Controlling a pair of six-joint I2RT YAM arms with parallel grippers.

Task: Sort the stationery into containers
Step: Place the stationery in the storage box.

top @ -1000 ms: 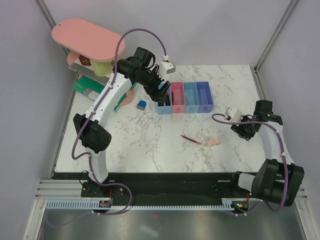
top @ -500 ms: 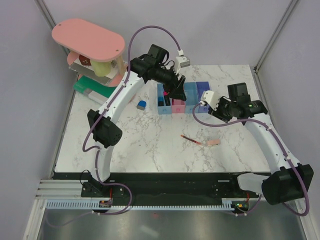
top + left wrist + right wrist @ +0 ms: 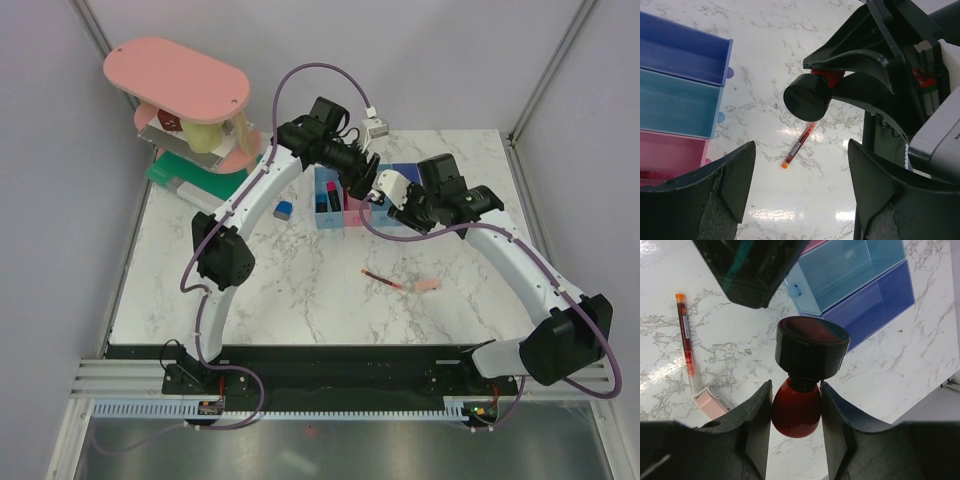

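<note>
Right gripper (image 3: 796, 392) had its jaws closed on the red bulb of the red-and-black knob (image 3: 812, 347), and we saw it held in the air just in front of the row of bins (image 3: 328, 218). Left gripper (image 3: 802, 192) hung above the row with its jaws spread wide and nothing between them, facing the knob. On the white marble-patterned table (image 3: 270, 290), grey-veined and glossy under the lights, the thin red pen (image 3: 380, 278) lay well in front of the row with the pale pink eraser (image 3: 427, 285) just beside one end of it. The small blue-white block (image 3: 283, 209) sat just left of the row. The pink-red marker (image 3: 335, 192) showed at the row's left end, in the light blue compartment. Pale grey walls (image 3: 420, 60) closed the space behind the row. Far to the row's left stood the pink oval-topped stand (image 3: 175, 80), with the green flat box (image 3: 175, 172) beneath it.
</note>
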